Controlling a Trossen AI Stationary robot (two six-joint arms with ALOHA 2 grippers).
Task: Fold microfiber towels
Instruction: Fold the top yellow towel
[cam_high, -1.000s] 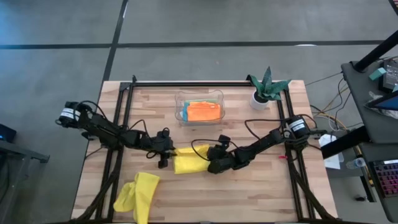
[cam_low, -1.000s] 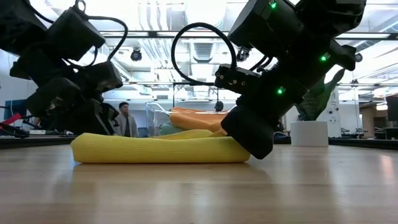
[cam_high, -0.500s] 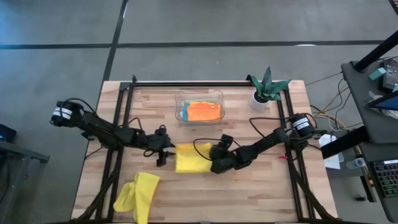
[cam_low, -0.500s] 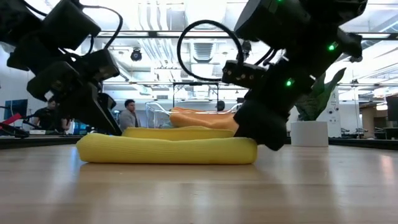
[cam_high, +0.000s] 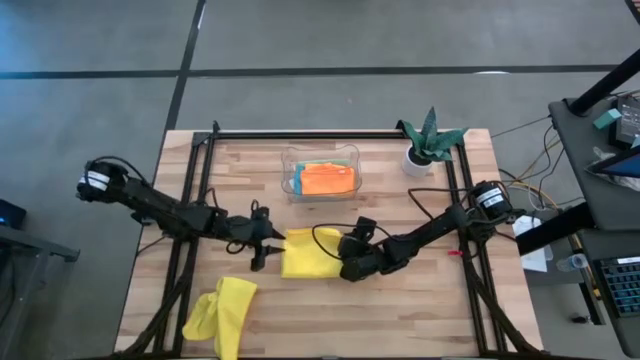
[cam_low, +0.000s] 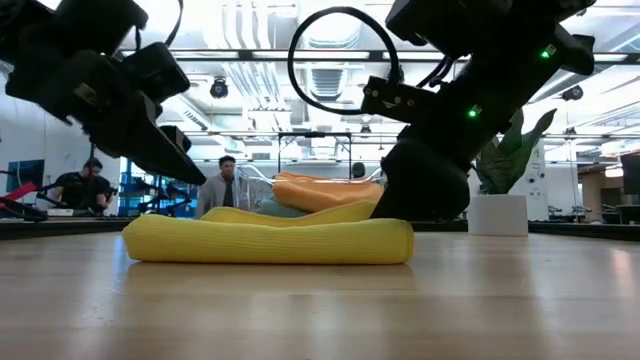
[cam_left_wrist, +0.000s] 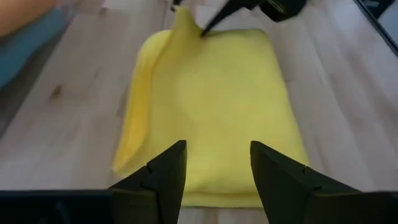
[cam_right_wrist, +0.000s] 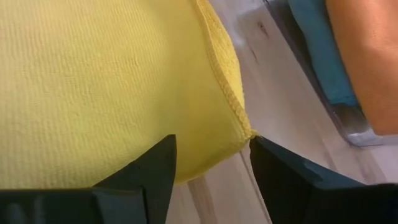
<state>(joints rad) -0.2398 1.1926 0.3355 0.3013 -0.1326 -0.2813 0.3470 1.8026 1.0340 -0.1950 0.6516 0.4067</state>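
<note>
Two claws are flanking folded yellow towel (cam_high: 309, 255) at centre of high view: left gripper (cam_high: 262, 244) just off its left edge, right gripper (cam_high: 345, 262) at its right edge. Both are standing open, gripping nothing. Towel's long axis is running left-right between them. You are looking at second yellow towel (cam_high: 220, 312), crumpled at lower left, nearer left arm.

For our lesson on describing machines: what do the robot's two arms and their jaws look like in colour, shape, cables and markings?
Both arms are dark and slender, built of jointed links. The left arm and right arm each carry a white-labelled round motor near the shoulder, with black cables looping alongside. Small green lights glow on the right arm's wrist housing. Each ends in a pair of flat, wedge-shaped black jaws.
</note>
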